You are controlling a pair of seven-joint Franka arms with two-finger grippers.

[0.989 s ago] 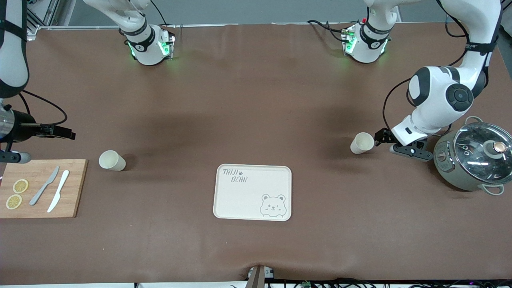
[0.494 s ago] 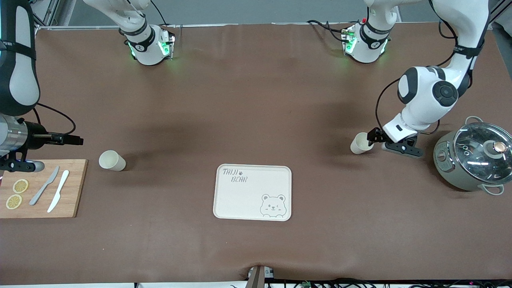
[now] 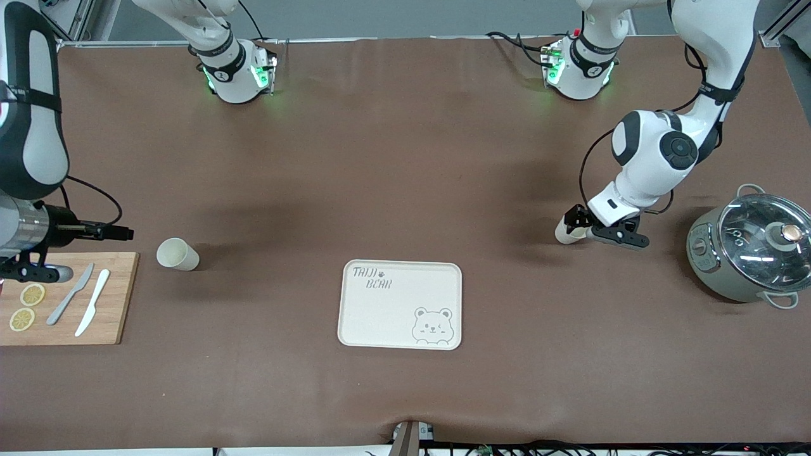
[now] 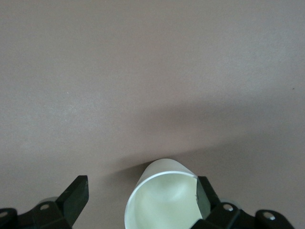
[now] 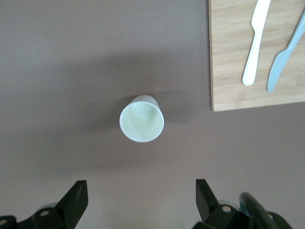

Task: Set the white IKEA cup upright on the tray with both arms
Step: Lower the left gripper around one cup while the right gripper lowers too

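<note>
- A smooth white cup stands upright on the brown table, toward the left arm's end, between the wide-open fingers of the left gripper.
- A second cup stands beside the wooden board; the right gripper hangs wide open, empty.
- The flat cream tray lies between the two cups, nearer the front camera.

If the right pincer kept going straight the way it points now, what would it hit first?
Probably the white cup standing upright on the table. The right pincer, open, points at it with bare table between them. How low the pincer sits is unclear, so it might pass over the rim.
</note>
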